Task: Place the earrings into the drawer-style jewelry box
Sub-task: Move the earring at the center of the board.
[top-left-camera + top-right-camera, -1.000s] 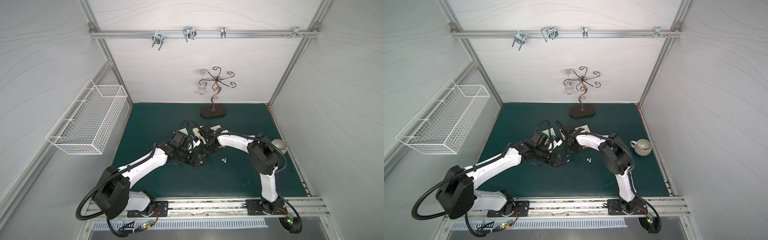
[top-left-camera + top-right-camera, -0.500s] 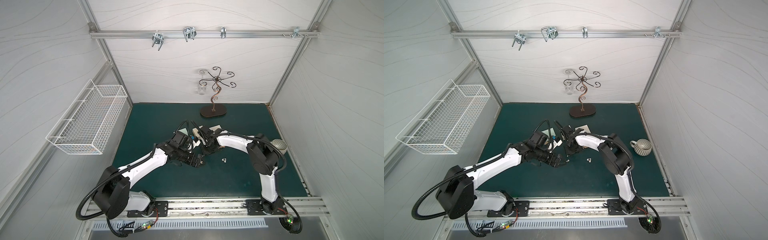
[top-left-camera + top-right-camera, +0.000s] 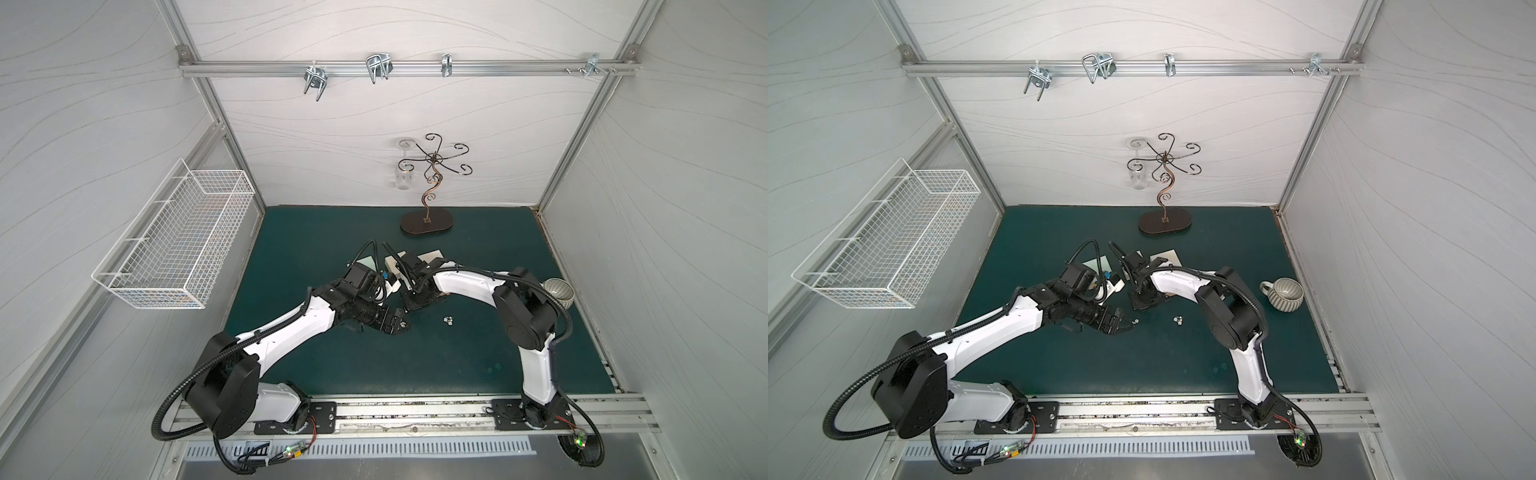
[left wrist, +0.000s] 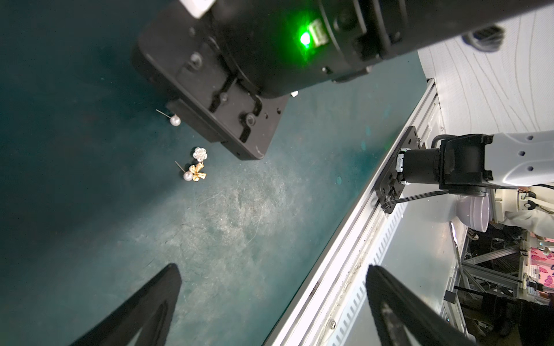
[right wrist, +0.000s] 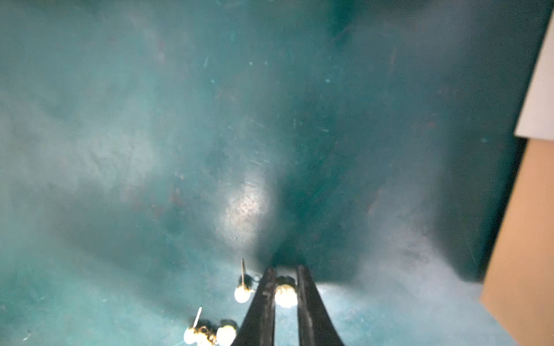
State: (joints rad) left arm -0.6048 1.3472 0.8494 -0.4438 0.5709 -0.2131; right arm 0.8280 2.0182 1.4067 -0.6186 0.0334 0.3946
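Right gripper (image 5: 285, 269): jaws nearly together with a pearl stud (image 5: 284, 295) between them. The pearl fills the gap, so I read it as pinched. It's still down at the mat (image 5: 269, 134), not lifted. That's the change: arm poses in both top views barely differ from a second ago, but the jaws have drawn in on the stud. Meaning: the pick is just being made, and lift and carry to the box come next. Nothing is visibly stowed yet (box interior isn't in view anyway). Left gripper (image 4: 272, 268): wide open, empty, low over the mat just beside the right one and facing it. Earrings (image 4: 198, 173), five counted in the right wrist view:
- the pinched stud
- a second stud (image 5: 242, 293) just beside the jaws
- a cluster (image 5: 207, 335) of three near them (pearl stud, gold flower, white flower, touching or overlapping)

The left wrist view shows four, since the pinched one is hidden behind the gripper body. Box (image 3: 432, 254): pale pieces lie behind the wrists, mostly covered by the arms. I can't count them, pick out the drawer one, or see whether it's open. Further out there is one mug (image 3: 1283, 294), one stand (image 3: 427, 224) with one glass (image 3: 402, 180) hanging on it, and one basket (image 3: 178, 241) on the wall.
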